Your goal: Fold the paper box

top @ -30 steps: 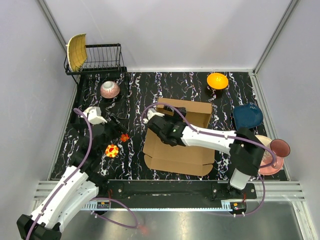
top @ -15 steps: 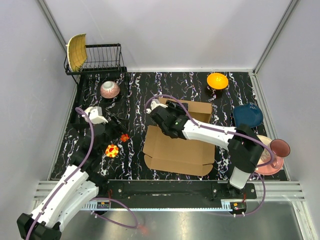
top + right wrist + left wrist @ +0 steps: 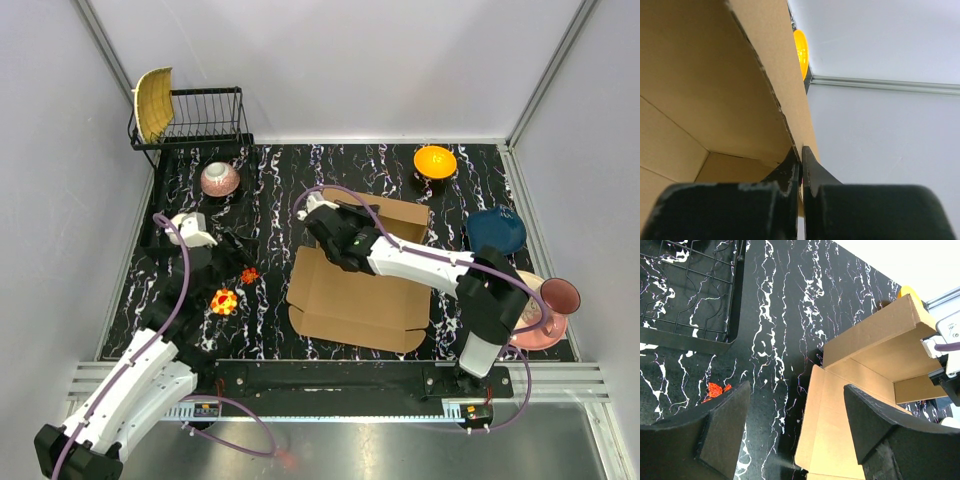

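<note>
At table (image 3: 280, 180) centre: one paper box (image 3: 350, 305), base flat, rear wall upright. Two grippers.
- Right gripper (image 3: 800, 152): jaws pinched on rear wall top edge, near the middle.
- Left gripper (image 3: 795, 387): jaws wide, empty, above tabletop left of box.

Several bowls, including pink (image 3: 220, 178), orange (image 3: 435, 160), dark blue (image 3: 495, 232), all apart from box. Bare tabletop along box left edge.

Versus one second ago: right gripper shifted from box interior to rear wall, jaws now closed. Left arm unchanged.

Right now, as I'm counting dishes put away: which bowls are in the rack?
The yellow bowl, standing on edge at the left end of the rack, and the pink bowl, on its lower tier.
</note>
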### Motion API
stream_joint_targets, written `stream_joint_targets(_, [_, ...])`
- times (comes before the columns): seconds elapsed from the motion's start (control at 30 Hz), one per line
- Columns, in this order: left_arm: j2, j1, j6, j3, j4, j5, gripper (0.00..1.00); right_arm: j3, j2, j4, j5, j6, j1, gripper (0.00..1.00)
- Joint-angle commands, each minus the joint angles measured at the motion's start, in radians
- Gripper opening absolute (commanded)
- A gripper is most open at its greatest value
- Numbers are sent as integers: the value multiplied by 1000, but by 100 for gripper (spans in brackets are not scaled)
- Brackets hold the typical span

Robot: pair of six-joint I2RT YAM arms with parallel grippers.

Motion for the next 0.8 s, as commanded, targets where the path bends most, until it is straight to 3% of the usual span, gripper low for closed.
stream_joint_targets(0.0, [-16,-1,21,40,27,-5,77,0,-29,71,43,-30,-8,0])
stream_joint_targets(0.1, [-23,-1,41,90,-4,-39,77,59,-57,62,54,-10,-9,0])
stream_joint_targets(0.13, [-27,-2,52,109,-13,-50,77,93,-84,-32,37,33,-14,0])
stream_joint_targets(0.17, [-28,-1,56,127,-19,-69,77,141,-92,-115,11,174,-23,0])
stream_joint_targets(0.23, [-36,-1,73,189,-33,-83,78,335,-101,-392,-109,354,-75,0])
stream_joint_targets(0.37, [-48,-1,92,295,-48,-106,78,567,-123,-635,-377,714,-217,0])
stream_joint_targets(0.4, [-54,-1,95,333,-54,-108,78,577,-129,-665,-516,775,-259,0])
stream_joint_targets(0.53, [-68,-1,101,407,-62,-96,79,483,-207,-680,-846,1022,-480,0])
stream_joint_targets(0.67, [-89,-1,102,439,-64,-97,78,214,-276,-587,-1083,1200,-660,0])
stream_joint_targets(0.77, [-109,-1,109,433,-65,-117,78,4,-339,-452,-1244,1364,-718,0])
